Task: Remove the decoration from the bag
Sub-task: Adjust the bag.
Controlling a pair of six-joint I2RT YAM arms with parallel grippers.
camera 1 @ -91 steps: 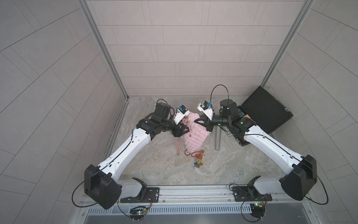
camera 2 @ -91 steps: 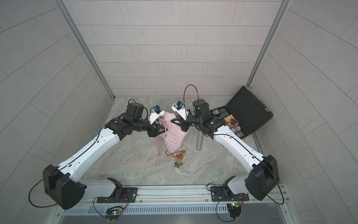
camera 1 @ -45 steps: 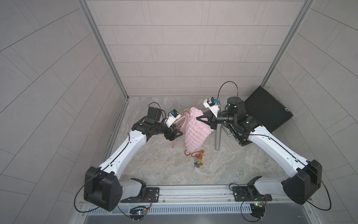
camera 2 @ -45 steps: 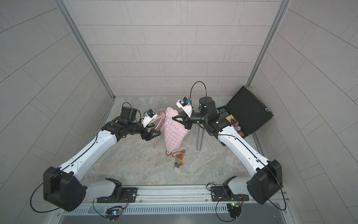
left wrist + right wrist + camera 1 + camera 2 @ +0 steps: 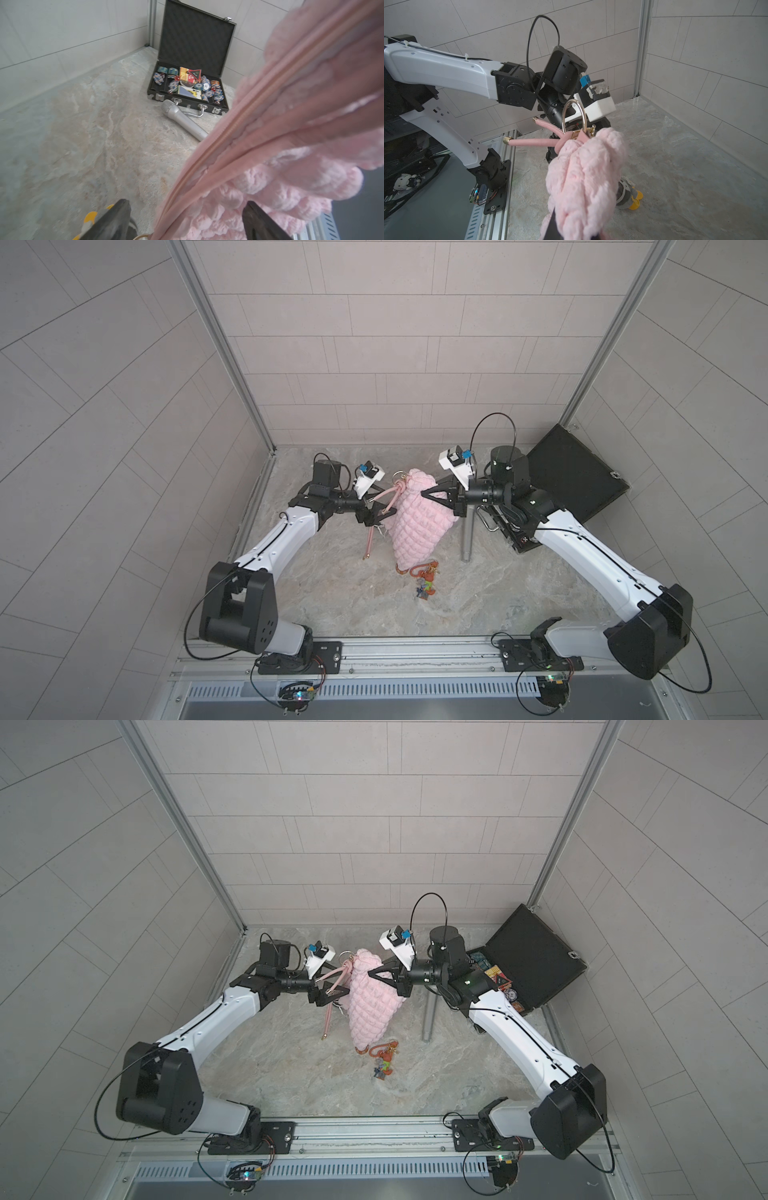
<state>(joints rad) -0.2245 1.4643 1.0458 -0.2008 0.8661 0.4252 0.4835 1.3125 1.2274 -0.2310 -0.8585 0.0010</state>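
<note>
Pink quilted fabric marks the bag (image 5: 415,526), which hangs mid-table between my two grippers. Its lower corner is down beside the decoration (image 5: 424,581), an orange clasp with small coloured figures lying on the marbled table (image 5: 332,597). My right gripper (image 5: 424,494) is closed on the bag's upper fold. My left gripper (image 5: 187,201) has its jaws spread wide with the bag's edge between them; I cannot tell whether either pad touches the fabric. Both top views show the decoration; neither wrist view does. The right wrist view alone resolves four items: the gold ring (image 5: 584,118) at the bag's top, the knotted cord straps (image 5: 529,143) with gold end caps, a grey plush with yellow feet (image 5: 626,197) on the table behind the bag, and a white cat plush (image 5: 403,182) off the table near my left arm's base. The left wrist view alone shows the open black briefcase (image 5: 193,37) whole, with chips and card packs in its tray. In a top view the briefcase lid (image 5: 573,477) shows while my right arm covers the tray. Whether the clasp is hooked to the bag cannot be made out. Of my right fingers (image 5: 552,228), the wrist view shows only one dark edge under the fabric. A silver microphone (image 5: 185,120) lies between bag and briefcase, its head just beside the case's handle. The bag blocks much of the left wrist view.
</note>
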